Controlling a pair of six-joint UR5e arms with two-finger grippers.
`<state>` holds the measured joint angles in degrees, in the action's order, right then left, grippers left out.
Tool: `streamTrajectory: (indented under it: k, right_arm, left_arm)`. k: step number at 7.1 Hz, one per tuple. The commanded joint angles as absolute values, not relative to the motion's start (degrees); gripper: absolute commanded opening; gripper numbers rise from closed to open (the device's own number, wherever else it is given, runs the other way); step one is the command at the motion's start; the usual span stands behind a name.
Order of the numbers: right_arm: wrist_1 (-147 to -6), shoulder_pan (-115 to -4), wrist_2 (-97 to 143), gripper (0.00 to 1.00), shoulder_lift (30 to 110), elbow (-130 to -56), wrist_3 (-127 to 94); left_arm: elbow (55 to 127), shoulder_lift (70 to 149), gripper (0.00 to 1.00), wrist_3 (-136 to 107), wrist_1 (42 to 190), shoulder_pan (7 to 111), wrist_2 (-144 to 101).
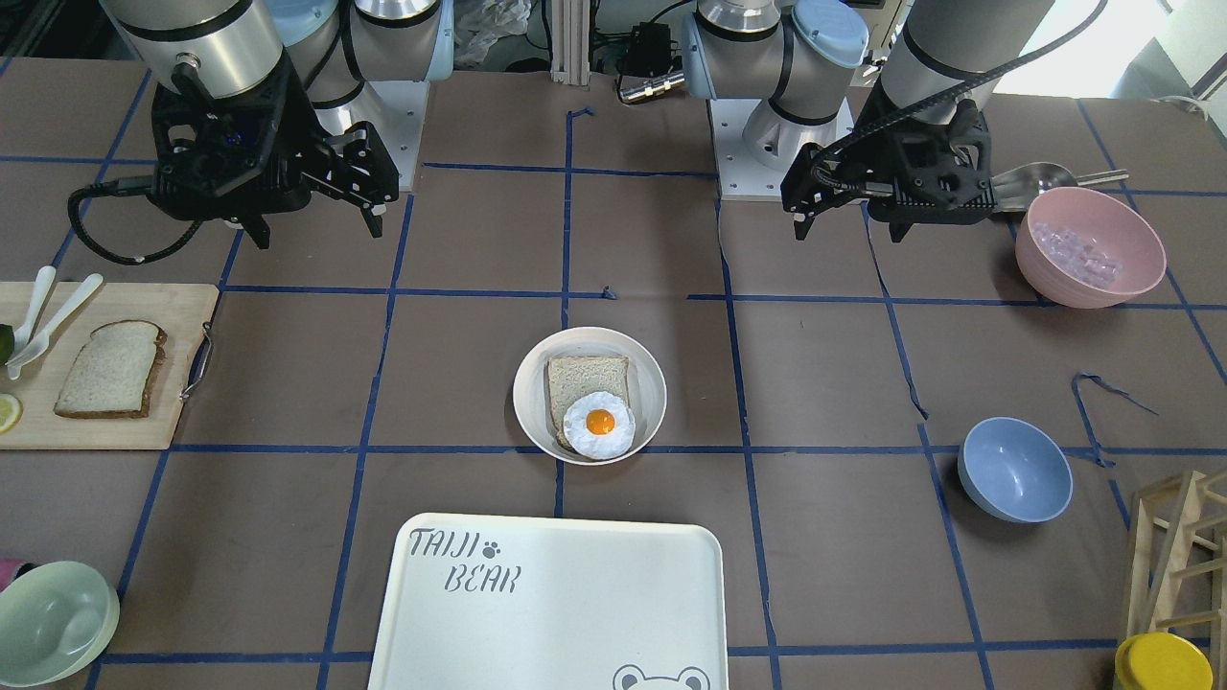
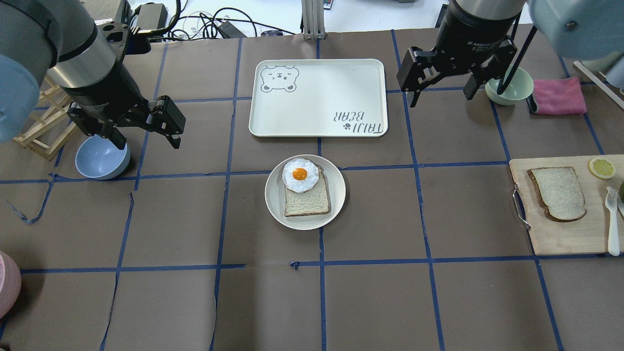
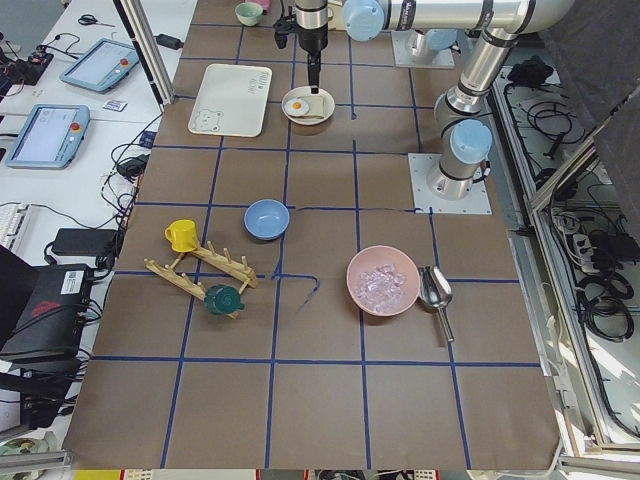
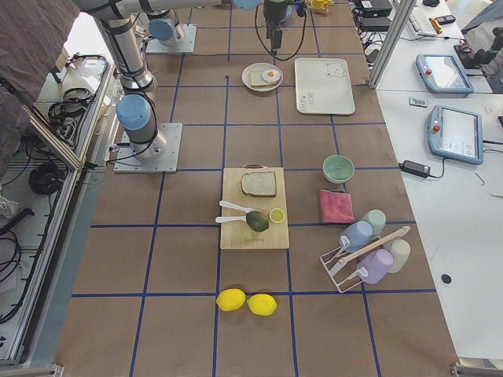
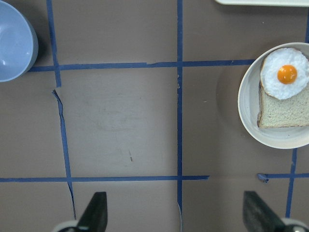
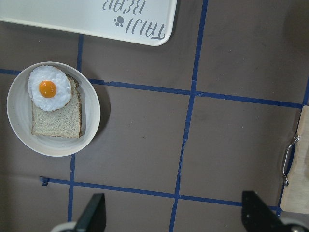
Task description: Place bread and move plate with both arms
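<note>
Left end effector and right end effector hover spread and empty. Barely begun, I'd say!
Front view: bread on the cutting board, well apart from the plate holding a squarer slice and fried egg. Overhead: tray near the plate; placing and two-arm move both remain.

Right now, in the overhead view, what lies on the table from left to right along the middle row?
blue bowl → plate, carrying the squarer slice and fried egg → bread on the cutting board → lemon slice
</note>
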<state>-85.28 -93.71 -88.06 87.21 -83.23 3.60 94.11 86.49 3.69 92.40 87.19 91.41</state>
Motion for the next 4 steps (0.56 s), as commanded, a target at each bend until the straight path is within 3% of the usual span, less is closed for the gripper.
streamTrajectory:
  k: [1, 4]
  right_arm:
    - [-85.34, -93.69, -88.07, 1.00, 87.19, -83.41, 3.52]
    - [-84.65, -93.60, -88.15, 1.00, 87.19, -83.41, 3.43]
  left_arm:
    - [94.39, 86.31, 1.00, 3.69, 92.29, 87.19, 91.41]
    - [94.57, 86.31, 1.00, 3.78, 92.29, 87.19, 91.41]
